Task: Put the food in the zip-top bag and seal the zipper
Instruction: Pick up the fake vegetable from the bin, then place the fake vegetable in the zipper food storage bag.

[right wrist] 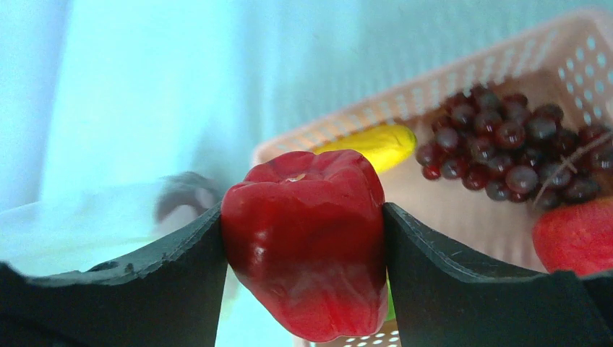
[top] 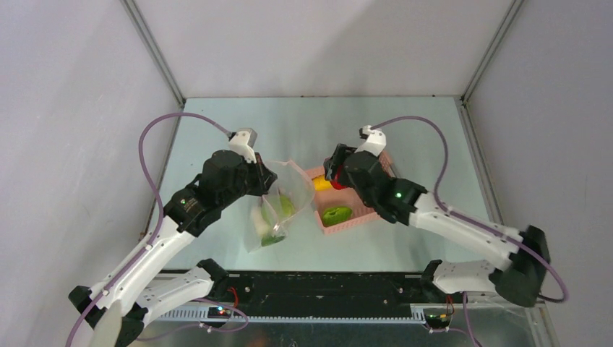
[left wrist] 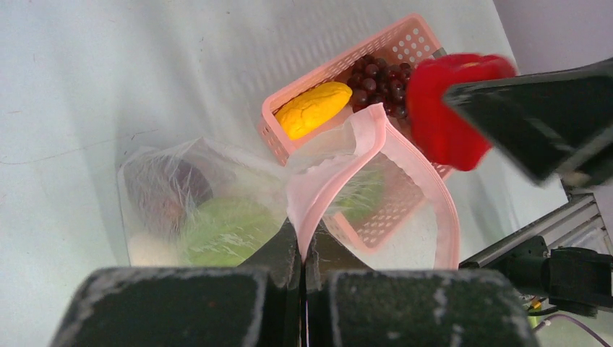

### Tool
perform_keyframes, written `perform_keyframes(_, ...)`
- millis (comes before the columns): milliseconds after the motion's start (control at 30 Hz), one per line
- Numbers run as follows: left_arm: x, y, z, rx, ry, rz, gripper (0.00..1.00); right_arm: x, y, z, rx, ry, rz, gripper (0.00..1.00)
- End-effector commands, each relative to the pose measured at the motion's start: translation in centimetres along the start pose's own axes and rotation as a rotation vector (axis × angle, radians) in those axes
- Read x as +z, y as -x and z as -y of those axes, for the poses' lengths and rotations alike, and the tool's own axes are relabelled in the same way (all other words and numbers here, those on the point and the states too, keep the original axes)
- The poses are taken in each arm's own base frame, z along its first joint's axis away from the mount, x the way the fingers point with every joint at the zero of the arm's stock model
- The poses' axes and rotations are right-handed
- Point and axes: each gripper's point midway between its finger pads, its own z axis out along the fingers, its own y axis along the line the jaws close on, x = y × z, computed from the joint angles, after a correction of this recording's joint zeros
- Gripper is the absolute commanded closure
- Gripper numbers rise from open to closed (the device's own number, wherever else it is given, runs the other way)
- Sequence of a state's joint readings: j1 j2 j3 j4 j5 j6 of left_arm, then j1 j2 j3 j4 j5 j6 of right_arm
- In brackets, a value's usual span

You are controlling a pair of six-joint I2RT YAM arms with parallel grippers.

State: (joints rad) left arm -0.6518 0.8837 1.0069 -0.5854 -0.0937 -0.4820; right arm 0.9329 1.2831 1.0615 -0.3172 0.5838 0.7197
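The bag [left wrist: 217, 210] lies on the table [top: 217, 137] just left of the pink basket [top: 340, 228], and its mouth is lifted and open toward the basket. Inside the bag I see a leafy green piece [left wrist: 224, 231], a white piece [left wrist: 148, 249] on its left and a dark piece [left wrist: 173, 191] behind them; the plastic blurs it and I cannot tell what it is. The bag is thin and clear, with creases, and the zipper [left wrist: 434, 188] is a pale pink strip that makes a curved loop around the mouth. My left pincer [left wrist: 303, 249] is pressed together on this strip at the near side of the mouth and holds that edge up. In the basket there are a yellow piece [left wrist: 313, 108] at the left end, a bunch of dark maroon grapes [right wrist: 506, 144] farther in, a lime-green piece [top: 337, 215] at the near side, and one more red piece [right wrist: 578, 235] at the right edge of my right wrist view. My right pincer [right wrist: 303, 217] pinches a glossy red pepper [right wrist: 303, 267] between both fingers, with the stem end up. I hold this pepper above the far left corner of the basket, near the bag mouth but not touching it.
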Motion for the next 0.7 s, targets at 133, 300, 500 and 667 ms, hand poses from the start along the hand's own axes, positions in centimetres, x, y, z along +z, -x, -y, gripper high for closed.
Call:
perform_keyframes(133, 0.3, 0.6, 0.6, -0.019, -0.031, 0.03, 1.0, -7.9, 7.6, -7.2, 0.043, 0.484, 0.227, 0.43)
perform_keyframes(300, 0.2, 0.7, 0.6, -0.02, -0.03, 0.035, 1.0, -12.8, 7.5, -12.6, -0.022, 0.864, 0.221, 0.43)
perform_keyframes(500, 0.1, 0.8, 0.6, -0.018, -0.032, 0.037, 1.0, -13.1, 4.6, -15.8, -0.059, 1.027, 0.139, 0.43)
perform_keyframes(667, -0.1, 0.9, 0.6, -0.021, -0.033, 0.046, 1.0, -10.7, 2.5, -16.0, -0.064, 0.948, 0.104, 0.35)
